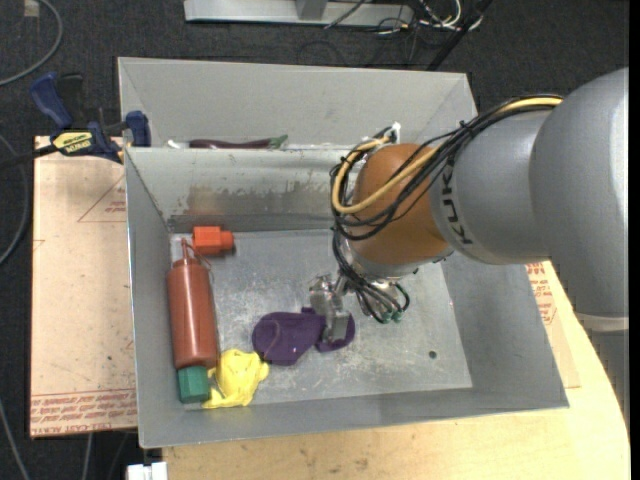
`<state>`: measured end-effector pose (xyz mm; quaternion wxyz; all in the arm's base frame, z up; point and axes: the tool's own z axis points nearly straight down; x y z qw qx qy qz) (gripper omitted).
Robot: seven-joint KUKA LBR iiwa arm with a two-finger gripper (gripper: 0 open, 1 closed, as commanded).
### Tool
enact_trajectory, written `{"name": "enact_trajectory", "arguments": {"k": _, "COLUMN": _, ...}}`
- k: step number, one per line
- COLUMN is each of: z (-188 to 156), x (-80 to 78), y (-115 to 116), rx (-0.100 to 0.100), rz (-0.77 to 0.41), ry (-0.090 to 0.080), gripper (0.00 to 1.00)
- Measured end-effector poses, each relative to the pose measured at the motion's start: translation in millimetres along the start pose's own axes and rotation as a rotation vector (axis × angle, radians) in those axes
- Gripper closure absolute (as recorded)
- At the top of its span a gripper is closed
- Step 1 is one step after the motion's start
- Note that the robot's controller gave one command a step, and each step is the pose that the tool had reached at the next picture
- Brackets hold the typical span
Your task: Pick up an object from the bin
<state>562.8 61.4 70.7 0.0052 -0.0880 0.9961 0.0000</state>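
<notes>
**Hanging low over the purple lump, mid-bin**

My gripper (pixel 331 311) was down near the bin (pixel 440 368) floor, about the middle and a little toward the near side. Arm came in from the view's right, its orange cover (pixel 395 208) above the tool and cables (pixel 383 303) looped just beside it.

Tool tip sat at the right end of a purple lump (pixel 283 336), soft-looking and of uneven shape, lying flat on the floor. Tip and lump overlapped from this angle. I could not tell whether it was touching or just above. I also could not tell whether my gripper was apart, together, or clamped on anything, because the tip was too small and partly masked by the lump's edge.

Other things, all to the view's left of the lump:
- Reddish-brown bottle (pixel 191 313), lying along the left wall, green cap (pixel 193 384) at its near end.
- Yellow crumpled thing (pixel 238 376), touching the cap, near the lump's left end but apart from it.
- Orange block (pixel 212 240), at the bottle's far end, close to the back wall, well apart from my tool.

The floor to the right of my tool was bare grey metal.
</notes>
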Motion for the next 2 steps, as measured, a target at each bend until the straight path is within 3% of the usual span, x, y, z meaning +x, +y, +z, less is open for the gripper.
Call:
{"name": "enact_trajectory", "arguments": {"k": 1, "z": 0, "x": 0.0, "y": 0, "rx": 0.000, "rz": 0.000, "ry": 0.000, "gripper": 1.00}}
{"name": "enact_trajectory", "arguments": {"k": 2, "z": -139, "x": -5.8, "y": -13, "rx": 0.000, "rz": 0.040, "ry": -0.004, "gripper": 1.00}}
